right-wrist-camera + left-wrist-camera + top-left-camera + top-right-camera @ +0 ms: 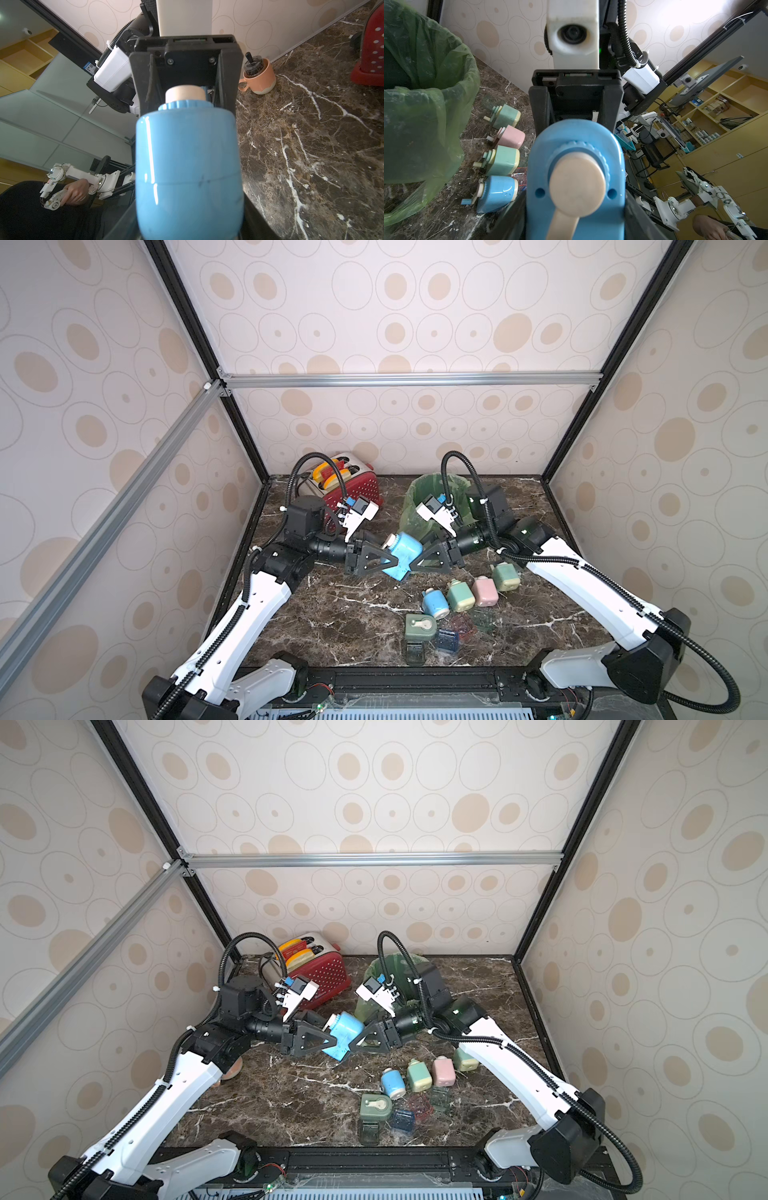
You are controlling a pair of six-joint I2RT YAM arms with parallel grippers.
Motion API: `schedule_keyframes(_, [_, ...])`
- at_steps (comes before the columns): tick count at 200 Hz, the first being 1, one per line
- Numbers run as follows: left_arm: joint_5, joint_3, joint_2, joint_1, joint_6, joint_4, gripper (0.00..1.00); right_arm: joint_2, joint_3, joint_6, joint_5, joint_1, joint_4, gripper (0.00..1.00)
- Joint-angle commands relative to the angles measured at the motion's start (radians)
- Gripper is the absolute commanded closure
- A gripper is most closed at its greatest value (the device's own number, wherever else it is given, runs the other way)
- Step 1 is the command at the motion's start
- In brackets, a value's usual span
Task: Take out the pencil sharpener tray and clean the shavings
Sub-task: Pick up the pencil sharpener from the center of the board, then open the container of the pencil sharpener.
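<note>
Pencil sharpener (402, 556), blue with a cream crank, hangs tilted above the middle of the desk (332, 622), gripped from both sides.

Desk: dark marble with white veins, carrying everything listed below.

Bin (419, 497): lined with a green bag, at the back, just behind the right wrist.

Toaster (361, 489): red and silver, in the back left corner, behind the left wrist.

Left pincer (388, 556): clenched on the crank end of the pencil sharpener. The left wrist view shows the blue housing (571, 145) filling the gap between the fingers.

Right pincer (422, 554): clenched on the rounded opposite end (187, 162). The two pincers face each other tip to tip.

Other sharpeners: four lie in a row toward the front right, namely a blue sharpener (435, 602), a green sharpener (460, 595), a pink sharpener (485, 591) and a second green sharpener (506, 576). A dark green sharpener (420, 626) lies crank upward just in front of the blue one.

Mug (260, 80): peach, near the left edge of the desk, partly hidden under the left arm in a top view (232, 1069).

Trays: a clear blue tray (446, 640), a red tray (463, 624) and a pale green tray (482, 618) lie just in front of the row. A dark tray (414, 653) touches the dark green sharpener.
</note>
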Motion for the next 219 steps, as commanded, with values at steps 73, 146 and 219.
schedule_keyframes(73, [-0.051, 0.040, -0.052, 0.000, 0.005, 0.028, 1.00, -0.087, -0.345, 0.315, 0.038, 0.018, 0.810, 0.08])
schedule_keyframes(146, [-0.071, 0.032, -0.065, 0.003, -0.016, 0.050, 1.00, 0.003, -0.432, 0.517, 0.101, 0.043, 1.158, 0.22])
schedule_keyframes(219, [-0.135, 0.038, -0.077, 0.010, -0.037, 0.082, 1.00, 0.021, -0.498, 0.604, 0.118, 0.059, 1.313, 0.20])
